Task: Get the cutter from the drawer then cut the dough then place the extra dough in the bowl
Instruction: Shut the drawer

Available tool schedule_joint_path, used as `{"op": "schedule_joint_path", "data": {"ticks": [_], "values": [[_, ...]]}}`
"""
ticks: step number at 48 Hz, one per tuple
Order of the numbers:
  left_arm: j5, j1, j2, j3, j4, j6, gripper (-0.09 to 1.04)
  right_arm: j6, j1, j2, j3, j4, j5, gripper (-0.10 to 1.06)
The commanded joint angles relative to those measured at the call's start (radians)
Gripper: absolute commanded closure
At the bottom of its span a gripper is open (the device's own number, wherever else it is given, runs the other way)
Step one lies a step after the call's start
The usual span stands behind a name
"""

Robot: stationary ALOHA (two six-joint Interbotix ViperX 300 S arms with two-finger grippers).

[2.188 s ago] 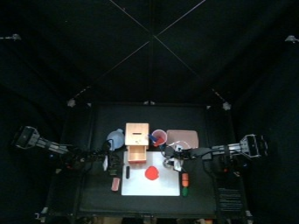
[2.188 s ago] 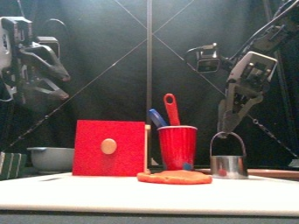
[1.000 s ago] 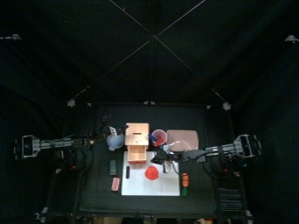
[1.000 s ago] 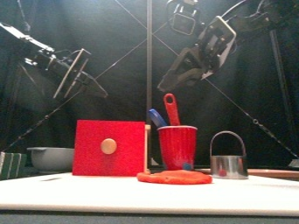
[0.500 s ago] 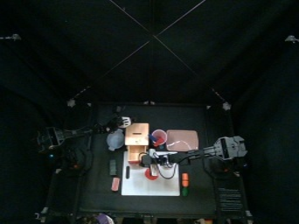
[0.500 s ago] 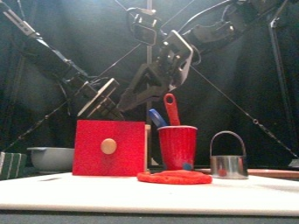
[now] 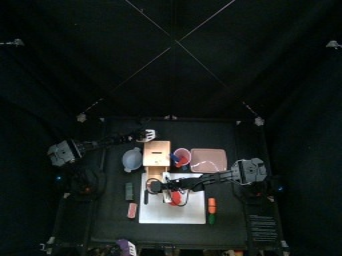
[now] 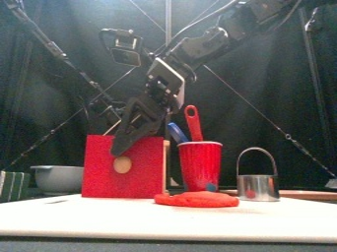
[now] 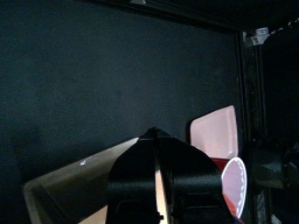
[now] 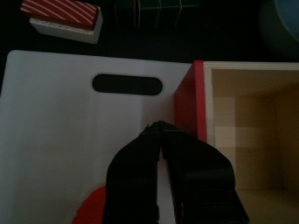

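Note:
The metal cutter (image 8: pixel 258 180) stands on the white board (image 7: pixel 189 216), right of the flat red dough (image 7: pixel 175 198) (image 8: pixel 198 199). The wooden box (image 7: pixel 158 152) has its drawer pulled out, and the red drawer front (image 8: pixel 125 169) (image 10: pixel 198 131) faces the board. My right gripper (image 7: pixel 160 186) (image 8: pixel 122 150) (image 10: pixel 156 129) hangs shut and holding nothing, just before that front, with the bare drawer beside it. My left gripper (image 7: pixel 150 135) (image 9: pixel 153 137) is shut and holding nothing, above the table behind the box. The blue-grey bowl (image 7: pixel 130 160) (image 8: pixel 57 177) sits left of the box.
A red cup (image 8: pixel 200 165) with toy knives stands between the box and the cutter. The pink tray (image 7: pixel 210 158) (image 9: pixel 216 131) lies right of the box. A red-and-white striped toy (image 10: pixel 65 17) and a dark ribbed one lie off the board's left side.
Both arms have swung in from the sides. The right gripper came down and leftward to the drawer front. The left gripper moved in behind the box. Cutter and dough have not moved.

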Motion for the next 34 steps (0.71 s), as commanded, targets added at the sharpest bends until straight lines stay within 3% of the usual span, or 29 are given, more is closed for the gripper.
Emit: {"op": "schedule_joint_path", "data": {"ticks": [1,34], "values": [[0.025,0.011,-0.008,-0.021,0.009,0.002,0.65,0.002,-0.002,-0.021,-0.028,-0.002,-0.003,0.58],[0.035,0.012,-0.006,-0.006,0.011,0.002,0.65,0.000,-0.083,0.003,-0.075,-0.011,-0.002,0.58]]}}
